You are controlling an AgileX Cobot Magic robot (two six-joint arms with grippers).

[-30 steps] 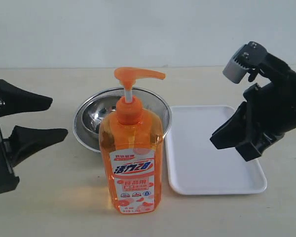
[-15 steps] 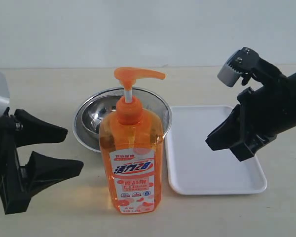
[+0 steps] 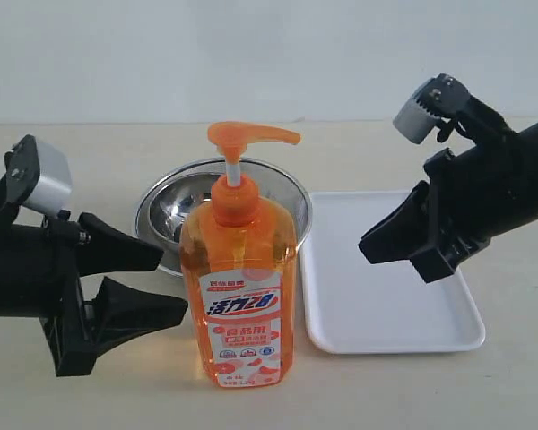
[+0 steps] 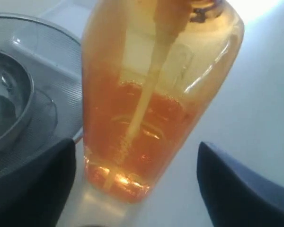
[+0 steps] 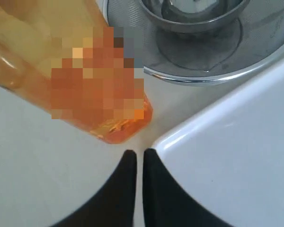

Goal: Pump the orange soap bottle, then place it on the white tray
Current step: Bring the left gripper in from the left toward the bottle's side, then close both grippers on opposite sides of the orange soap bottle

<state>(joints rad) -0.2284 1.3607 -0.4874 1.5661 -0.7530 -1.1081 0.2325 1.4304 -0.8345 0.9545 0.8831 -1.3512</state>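
The orange soap bottle [image 3: 239, 296] stands upright on the table [image 3: 99, 394], directly in front of a round steel bowl [image 3: 161, 210] and just beside the left edge of the white tray [image 3: 386, 305], with a narrow strip of table between bottle and tray. The pump head is raised and its spout points toward the tray side. The left hand [image 3: 173, 284] sits low at the bottle's left flank, released, with both fingers spread wide and their tips pointing at the lower half of the bottle. In the left wrist view the bottle body lies ahead of and between the two fingers [image 4: 33, 189], with a clear gap on each side, so no grasp is made. The exterior view does not settle whether the lower fingertip touches the bottle wall. The right hand [image 3: 368, 253] hangs above the tray, to the right of the bottle and apart from it, clenched with nothing between its fingers. Its closed tips point down and toward the bottle, and the right wrist view places them over the tray's near corner, close to the bottle's base.
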